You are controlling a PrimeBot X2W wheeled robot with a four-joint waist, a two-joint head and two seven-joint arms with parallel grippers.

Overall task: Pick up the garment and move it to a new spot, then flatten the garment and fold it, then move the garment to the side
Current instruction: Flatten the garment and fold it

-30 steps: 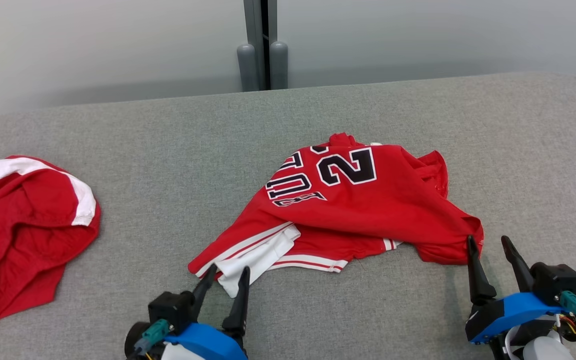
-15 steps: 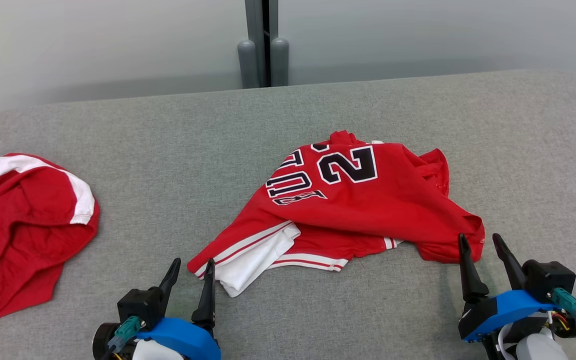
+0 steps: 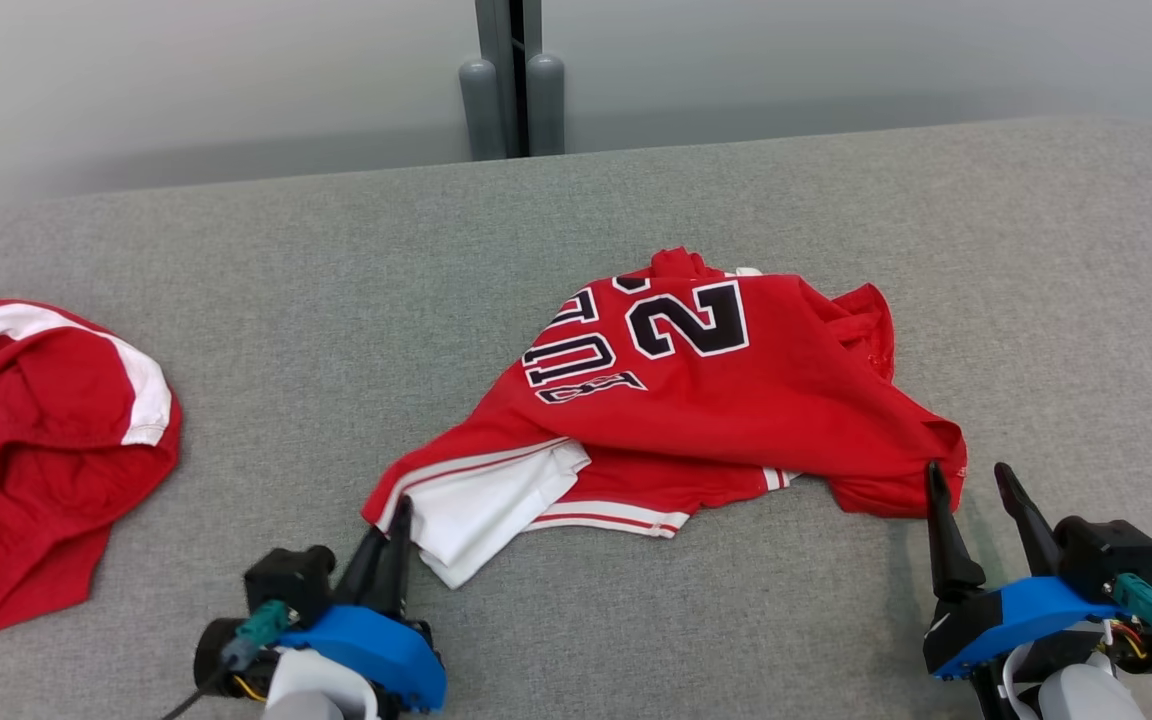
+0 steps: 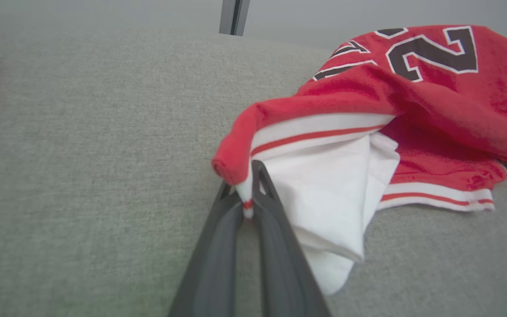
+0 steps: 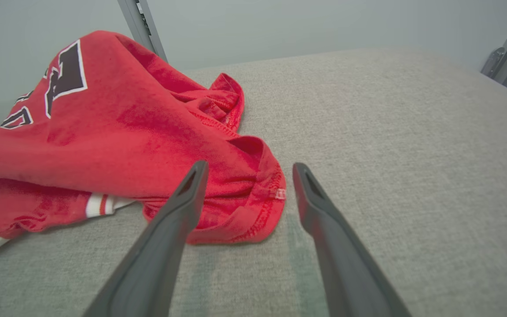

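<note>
Down by the near edge of the table, the left end effector is pinched narrow on the near-left corner of the red jersey, with the red-and-white striped hem caught between its tips. Over on the right, the right end effector stands wide and holds nothing, its fingers flanking the jersey's near-right corner. The jersey lies crumpled mid-table, number side up, its long axis running left to right between the two arms. That right corner sits dead ahead of the right arm, so closing there looks like the next call. Farther off, a second red garment lies at the left edge, and grey posts stand beyond the far edge.
</note>
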